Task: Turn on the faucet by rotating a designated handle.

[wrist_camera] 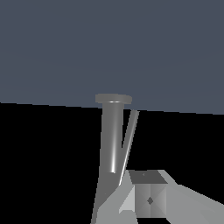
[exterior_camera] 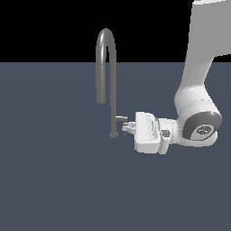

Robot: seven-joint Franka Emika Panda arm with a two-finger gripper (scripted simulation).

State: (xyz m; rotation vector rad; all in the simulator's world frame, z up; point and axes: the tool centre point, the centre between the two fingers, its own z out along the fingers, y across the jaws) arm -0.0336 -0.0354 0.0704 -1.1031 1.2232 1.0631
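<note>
Grey metallic faucet with matching grey handle. White arm and white gripper, dark grey disc on the wrist joint. Plain slate-blue floor, no pattern. Black backdrop beyond.

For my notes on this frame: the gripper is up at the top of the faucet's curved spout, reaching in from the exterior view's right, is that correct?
Not quite. The gripper does reach in from the exterior view's right, but it is low down by the handle near the base of the faucet, not at the top of the curved spout. The exterior view shows this; whether it touches the handle cannot be told.
</note>
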